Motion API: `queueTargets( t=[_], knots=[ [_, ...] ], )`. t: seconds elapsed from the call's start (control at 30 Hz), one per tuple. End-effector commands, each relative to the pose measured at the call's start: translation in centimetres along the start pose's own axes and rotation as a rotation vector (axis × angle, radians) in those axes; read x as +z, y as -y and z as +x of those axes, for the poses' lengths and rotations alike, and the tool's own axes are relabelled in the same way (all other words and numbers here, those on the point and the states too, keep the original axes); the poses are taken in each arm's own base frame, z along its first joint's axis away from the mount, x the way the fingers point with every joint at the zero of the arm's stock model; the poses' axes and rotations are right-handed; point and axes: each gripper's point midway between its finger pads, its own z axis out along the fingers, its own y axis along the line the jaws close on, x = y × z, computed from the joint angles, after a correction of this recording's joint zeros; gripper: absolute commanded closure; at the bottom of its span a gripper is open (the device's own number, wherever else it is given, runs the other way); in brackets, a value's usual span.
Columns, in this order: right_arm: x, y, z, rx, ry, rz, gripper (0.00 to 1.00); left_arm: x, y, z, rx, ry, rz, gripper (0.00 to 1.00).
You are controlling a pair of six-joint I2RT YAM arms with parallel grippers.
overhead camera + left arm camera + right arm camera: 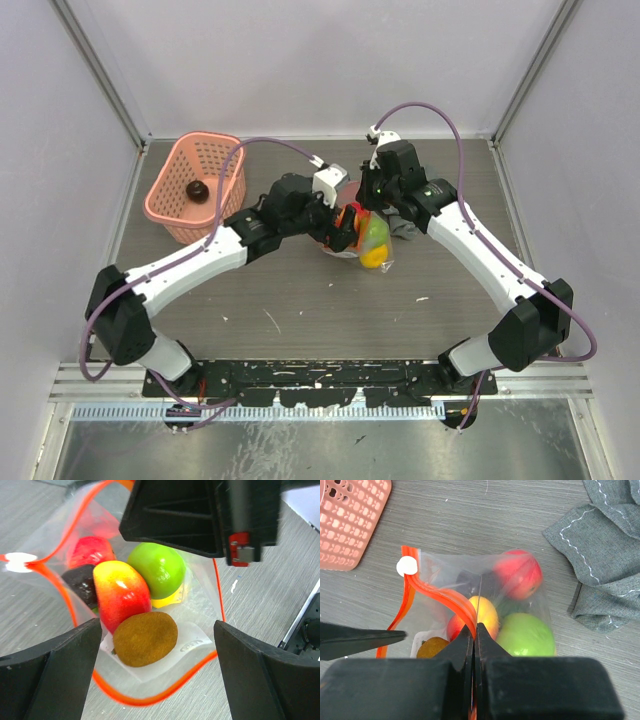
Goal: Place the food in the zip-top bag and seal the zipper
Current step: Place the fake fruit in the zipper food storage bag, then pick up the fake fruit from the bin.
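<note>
The zip-top bag (366, 246) lies mid-table with its mouth open. Inside it, the left wrist view shows a brown kiwi (145, 638), a red-yellow fruit (121, 592), a green apple (157, 569), a red piece (90, 550) and a dark piece (82, 582). My left gripper (157, 675) is open and empty, its jaws either side of the mouth above the kiwi. My right gripper (475, 630) is shut on the red-orange zipper (445, 597) at the mouth's edge. The white slider tab (407, 566) sits at the strip's far end.
A pink lattice basket (195, 190) stands at the back left with one dark food piece (199, 190) in it. A grey cloth (605, 555) lies crumpled just right of the bag. The cell's walls close in the back and sides.
</note>
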Motion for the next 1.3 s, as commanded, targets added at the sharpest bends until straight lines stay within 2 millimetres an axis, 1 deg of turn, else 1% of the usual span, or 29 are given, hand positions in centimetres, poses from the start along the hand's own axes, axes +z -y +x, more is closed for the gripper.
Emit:
queueTargets(
  t=[0.0, 0.13, 0.2, 0.3, 0.37, 0.47, 0.5, 0.53, 0.63, 0.7, 0.83, 0.93, 1.03, 1.1, 1.2, 1.27],
  knots=[
    [-1.2, -0.7, -3.0, -0.001, 0.108, -0.022, 0.99, -5.1, 0.0, -6.5, 0.022, 0.171, -0.074, 0.05],
    [-1.2, -0.5, -2.9, -0.003, 0.114, -0.016, 0.99, -7.6, -2.6, -6.8, 0.008, 0.165, -0.196, 0.04],
    [-1.2, -0.5, -3.0, -0.002, 0.117, -0.017, 0.99, -8.7, -4.3, -6.7, -0.005, 0.153, -0.257, 0.04],
    [-1.1, -0.6, -3.1, -0.001, 0.12, -0.024, 0.99, -10.5, -7.6, -6.4, -0.034, 0.126, -0.371, 0.04],
    [-1.1, -0.7, -3.0, -0.001, 0.12, -0.029, 0.99, -12.0, -9.6, -6.6, -0.03, 0.117, -0.44, 0.04],
    [-1.0, -0.7, -2.9, -0.003, 0.117, -0.028, 0.99, -14.0, -13.0, -6.4, -0.025, 0.09, -0.549, 0.04],
    [-1.0, -0.6, -2.9, -0.004, 0.117, -0.028, 0.99, -14.9, -14.7, -6.3, -0.037, 0.08, -0.602, 0.04],
    [-1.0, -0.7, -2.9, -0.004, 0.118, -0.028, 0.99, -15.6, -16.0, -6.2, -0.047, 0.068, -0.642, 0.04],
    [-1.0, -0.6, -3.0, -0.01, 0.119, -0.027, 0.99, -16.8, -19.7, -5.3, -0.067, 0.006, -0.739, 0.05],
    [-1.0, -0.6, -3.1, -0.012, 0.122, -0.027, 0.99, -17.3, -21.9, -4.5, -0.063, -0.034, -0.798, 0.06],
    [-1.0, -0.6, -3.2, -0.021, 0.123, -0.023, 0.99, -18.1, -26.6, -2.5, -0.074, -0.139, -0.914, 0.08],
    [-0.9, -0.5, -3.2, -0.022, 0.123, -0.021, 0.99, -18.6, -29.6, -1.4, -0.062, -0.197, -0.983, 0.1],
    [-0.9, -0.5, -3.1, -0.028, 0.117, -0.017, 0.99, -18.7, -32.2, -0.8, -0.072, -0.226, -1.018, 0.12],
    [-0.7, -0.3, -3.0, -0.034, 0.108, -0.011, 0.99, -18.6, -33.7, -0.3, -0.081, -0.235, -1.025, 0.16],
    [-0.4, -0.1, -2.7, -0.04, 0.092, 0.0, 0.99, -18.5, -36.1, 0.3, -0.109, -0.24, -1.019, 0.19],
    [-0.3, -0.1, -2.8, -0.04, 0.091, 0.004, 0.99, -18.1, -37.4, 1.1, -0.138, -0.256, -1.004, 0.22]
  ],
)
